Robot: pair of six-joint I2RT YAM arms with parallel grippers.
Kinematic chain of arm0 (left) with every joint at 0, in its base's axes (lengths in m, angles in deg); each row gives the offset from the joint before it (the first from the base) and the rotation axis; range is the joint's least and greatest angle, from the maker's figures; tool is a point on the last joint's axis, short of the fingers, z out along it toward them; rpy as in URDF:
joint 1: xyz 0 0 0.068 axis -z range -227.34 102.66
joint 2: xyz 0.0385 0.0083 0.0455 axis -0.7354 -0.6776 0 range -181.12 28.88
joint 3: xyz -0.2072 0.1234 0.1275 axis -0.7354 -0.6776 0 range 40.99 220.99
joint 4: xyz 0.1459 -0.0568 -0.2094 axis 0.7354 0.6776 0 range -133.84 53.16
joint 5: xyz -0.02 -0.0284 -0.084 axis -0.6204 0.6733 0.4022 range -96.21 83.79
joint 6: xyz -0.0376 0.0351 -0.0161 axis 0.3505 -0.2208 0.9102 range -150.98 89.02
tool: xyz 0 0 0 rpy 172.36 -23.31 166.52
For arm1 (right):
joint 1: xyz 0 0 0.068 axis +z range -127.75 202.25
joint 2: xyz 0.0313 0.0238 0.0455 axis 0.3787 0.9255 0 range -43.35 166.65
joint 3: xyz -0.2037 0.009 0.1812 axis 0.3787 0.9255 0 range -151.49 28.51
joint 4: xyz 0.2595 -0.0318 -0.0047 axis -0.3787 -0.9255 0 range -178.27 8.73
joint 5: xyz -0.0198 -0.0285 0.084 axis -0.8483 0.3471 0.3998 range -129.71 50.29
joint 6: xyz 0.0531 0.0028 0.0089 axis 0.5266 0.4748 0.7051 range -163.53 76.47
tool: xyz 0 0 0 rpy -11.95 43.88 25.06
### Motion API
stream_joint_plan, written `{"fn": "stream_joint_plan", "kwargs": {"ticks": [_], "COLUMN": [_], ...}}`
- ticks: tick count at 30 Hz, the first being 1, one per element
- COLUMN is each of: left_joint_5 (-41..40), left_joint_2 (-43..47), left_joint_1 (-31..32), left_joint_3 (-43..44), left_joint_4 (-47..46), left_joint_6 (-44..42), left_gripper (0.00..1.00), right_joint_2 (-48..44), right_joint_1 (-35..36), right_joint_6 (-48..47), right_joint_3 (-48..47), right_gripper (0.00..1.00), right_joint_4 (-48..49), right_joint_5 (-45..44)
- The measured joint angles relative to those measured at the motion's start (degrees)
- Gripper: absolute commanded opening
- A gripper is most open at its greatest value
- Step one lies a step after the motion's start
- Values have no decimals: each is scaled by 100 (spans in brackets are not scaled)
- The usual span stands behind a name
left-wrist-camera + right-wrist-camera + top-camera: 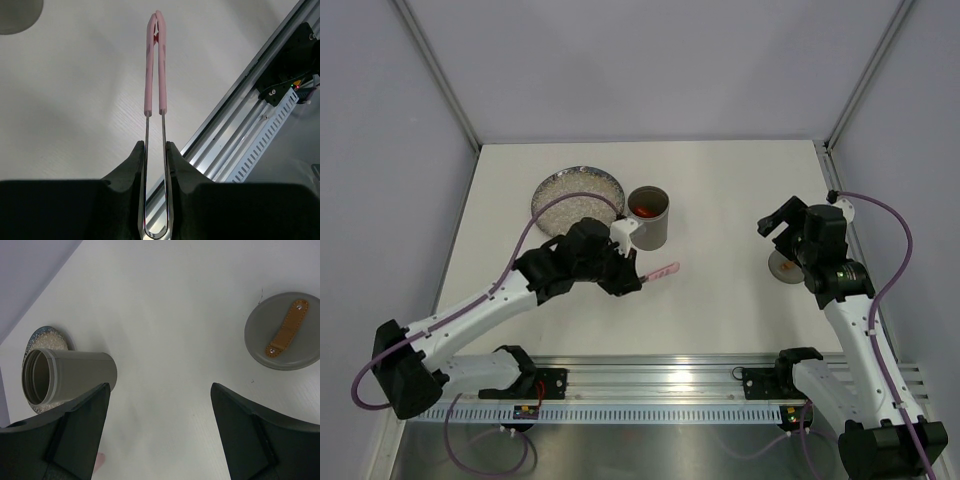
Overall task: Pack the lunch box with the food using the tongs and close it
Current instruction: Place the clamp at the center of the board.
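White tabletop point(720, 310) lies under both my arms, with grey walls behind it. My left gripper point(155, 146) has its jaws squeezed nearly together on the steel arms of the tongs point(155, 75). That presses the pink tips closed at the top of the left wrist view, and between them shows only their red inner side. Seen from overhead, the tongs point toward the middle of the frame, away from the lunch box point(648, 215). The box stands open-mouthed just above my left wrist, with orange and red pieces point(642, 210) already inside. The speckled plate point(578, 195) is just beside the box at upper left; I cannot tell whether they touch, and the plate is still heaped with white grains. At the right of the frame my right gripper point(159, 387) is spread wide and holds nothing. It hangs over the flat grey lid point(282, 332), which lies strap-up, well apart from the box. I judge the step in hand to be putting the empty tongs down on the table. To do it well I should hold the squeeze even, since any slackening drops the tongs on the table. I should keep the tips clear of the box, because a tall, narrow box may tip if nudged. I should open only once the tongs are resting on the table.
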Motion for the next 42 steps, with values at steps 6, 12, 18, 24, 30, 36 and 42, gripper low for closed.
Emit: {"fn": "stream_joint_plan", "kwargs": {"ticks": [6, 12, 18, 24, 30, 36, 42], "left_joint_5": [-219, -501, -616, -704, -815, -992, -1029], "left_joint_2": [-763, -1530, -1722, -1779, -1963, -2317, -2559], "left_joint_1": [535, 848, 914, 918, 918, 918, 918], "left_joint_3": [-232, -256, -413, -466, -466, -267, 96], "left_joint_4": [-605, -997, -1211, -1296, -1421, -1287, -1226], "left_joint_6": [87, 111, 164, 181, 160, 7, -155], "left_gripper": [0, 0, 4, 15, 28, 38, 74], "right_joint_2": [57, 127, 162, 232, 289, 295, 306], "right_joint_1": [0, 0, 0, 0, 0, 0, 0], "right_joint_6": [-4, -7, -9, -9, -9, -7, -44], "right_joint_3": [-96, -105, -105, -105, -105, -103, -103], "right_gripper": [90, 90, 90, 90, 90, 90, 90], "right_joint_4": [-7, -42, -42, -37, -17, -4, -11], "right_joint_5": [94, 144, 146, 146, 146, 144, 133]}}
